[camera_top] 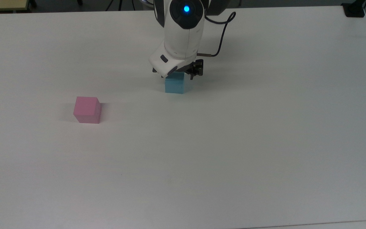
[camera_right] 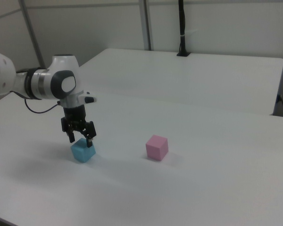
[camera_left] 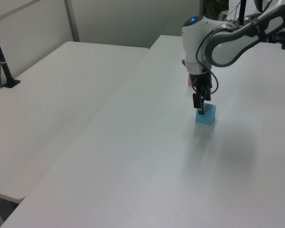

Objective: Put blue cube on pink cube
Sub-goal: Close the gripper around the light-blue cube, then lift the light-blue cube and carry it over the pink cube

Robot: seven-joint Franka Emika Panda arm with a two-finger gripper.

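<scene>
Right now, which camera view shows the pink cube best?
The top view: the pink cube sits alone on the table, nothing in front of it, top and side faces visible. The right view also shows it whole, only smaller. In the left view the arm covers nearly all of it; only a pink sliver peeks out.
</scene>
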